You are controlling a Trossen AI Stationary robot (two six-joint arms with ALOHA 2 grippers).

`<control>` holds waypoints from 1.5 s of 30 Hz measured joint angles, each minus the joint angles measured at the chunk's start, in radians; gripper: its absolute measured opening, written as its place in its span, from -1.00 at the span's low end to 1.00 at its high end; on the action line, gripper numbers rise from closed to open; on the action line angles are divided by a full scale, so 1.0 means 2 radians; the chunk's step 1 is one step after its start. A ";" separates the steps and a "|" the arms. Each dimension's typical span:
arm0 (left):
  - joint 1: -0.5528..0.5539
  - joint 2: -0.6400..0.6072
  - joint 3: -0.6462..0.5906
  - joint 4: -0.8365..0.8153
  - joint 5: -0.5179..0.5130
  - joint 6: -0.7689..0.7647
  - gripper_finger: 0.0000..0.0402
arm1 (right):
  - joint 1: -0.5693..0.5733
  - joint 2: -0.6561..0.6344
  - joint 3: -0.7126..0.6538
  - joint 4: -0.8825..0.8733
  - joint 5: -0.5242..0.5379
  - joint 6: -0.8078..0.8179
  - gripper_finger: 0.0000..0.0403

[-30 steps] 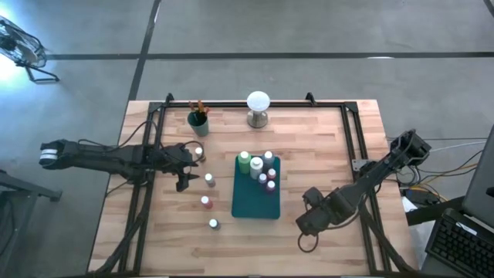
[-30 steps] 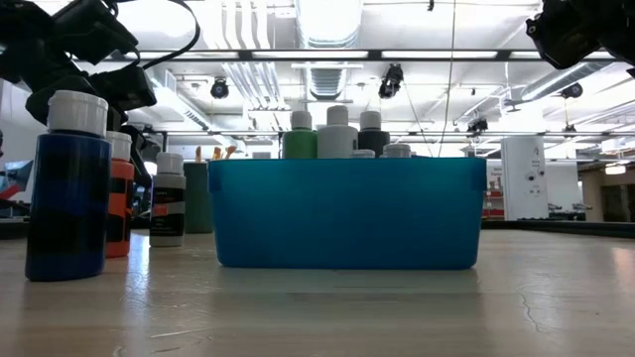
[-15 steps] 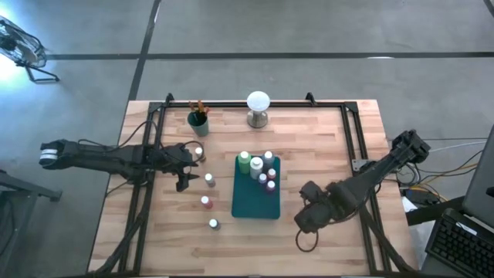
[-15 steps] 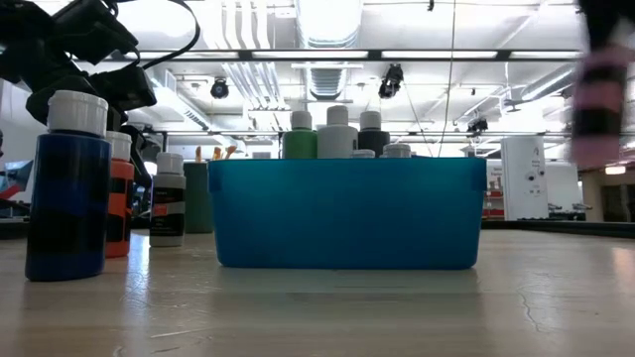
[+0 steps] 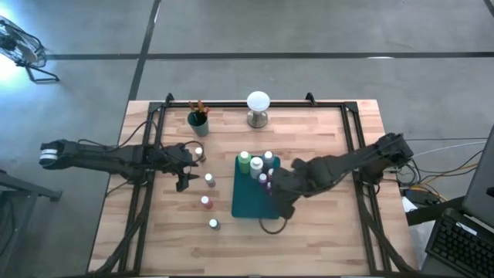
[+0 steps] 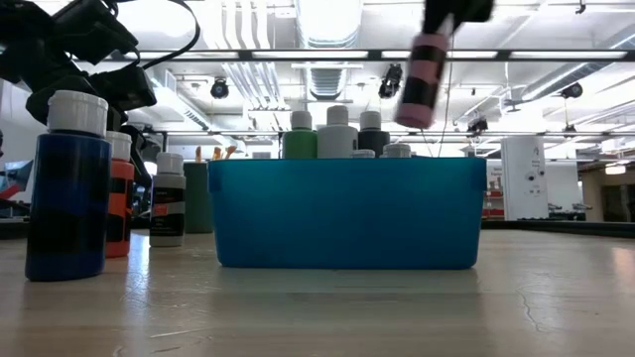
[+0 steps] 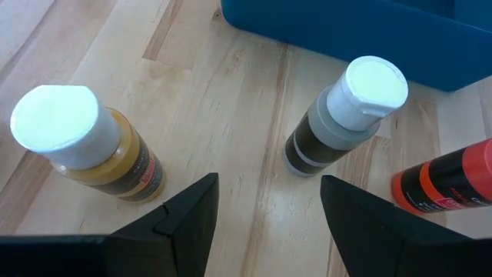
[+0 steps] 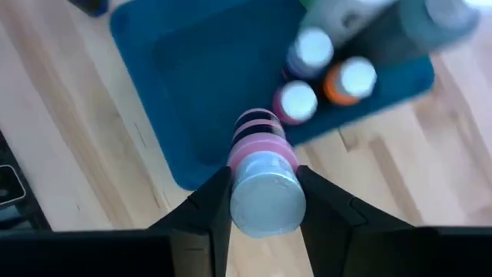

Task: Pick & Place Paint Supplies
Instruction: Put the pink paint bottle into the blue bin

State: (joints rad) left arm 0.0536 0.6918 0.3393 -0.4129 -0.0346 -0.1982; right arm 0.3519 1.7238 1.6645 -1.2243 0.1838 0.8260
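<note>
Right gripper (image 8: 261, 201) clamped on small pink bottle with white cap (image 8: 261, 185), long axis upright, carried above flat teal rectangular tray (image 5: 248, 202). Bare tray floor below, toward 7 o'clock of clustered bottles (image 5: 259, 167). Left gripper (image 7: 265, 204) spread wide, empty, near ochre bottle (image 7: 84, 146).

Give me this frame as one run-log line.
right hand: shut on pink bottle, carried above blue tray | left hand: open, beside loose bottles left of tray | phase: place
</note>
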 joint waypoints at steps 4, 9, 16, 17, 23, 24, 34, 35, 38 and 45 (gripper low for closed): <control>0.000 0.000 0.000 0.000 0.000 0.000 0.17 | -0.005 0.035 0.046 -0.010 0.000 -0.044 -0.45; 0.000 0.000 0.000 0.000 0.000 0.000 0.17 | -0.005 0.076 0.084 -0.031 0.000 -0.073 -0.45; 0.000 0.000 0.000 0.000 0.000 0.000 0.17 | -0.011 0.132 0.139 -0.062 -0.008 -0.076 -0.45; 0.000 0.000 0.000 0.000 0.000 0.000 0.17 | -0.011 0.141 0.148 -0.068 -0.008 -0.077 -0.45; 0.000 0.000 0.000 0.000 0.000 0.000 0.17 | -0.018 0.176 0.177 -0.074 -0.011 -0.094 -0.45; 0.000 0.000 0.000 0.000 0.000 0.000 0.17 | -0.021 0.181 0.179 -0.074 -0.014 -0.097 -0.45; 0.000 0.000 0.000 0.000 0.000 0.000 0.17 | -0.054 0.192 0.166 -0.043 -0.044 -0.126 -0.45; 0.000 0.000 0.000 0.000 0.000 0.000 0.17 | -0.057 0.192 0.166 -0.044 -0.044 -0.129 -0.45; 0.000 0.000 0.000 0.000 0.000 0.000 0.17 | -0.063 0.193 0.163 -0.040 -0.047 -0.139 -0.45; 0.000 0.000 0.000 0.000 0.000 0.000 0.17 | -0.073 0.194 0.120 -0.006 -0.070 -0.152 -0.45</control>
State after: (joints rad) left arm 0.0532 0.6918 0.3390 -0.4126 -0.0345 -0.1982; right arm 0.2061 2.1113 1.9049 -1.2373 0.0430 0.5213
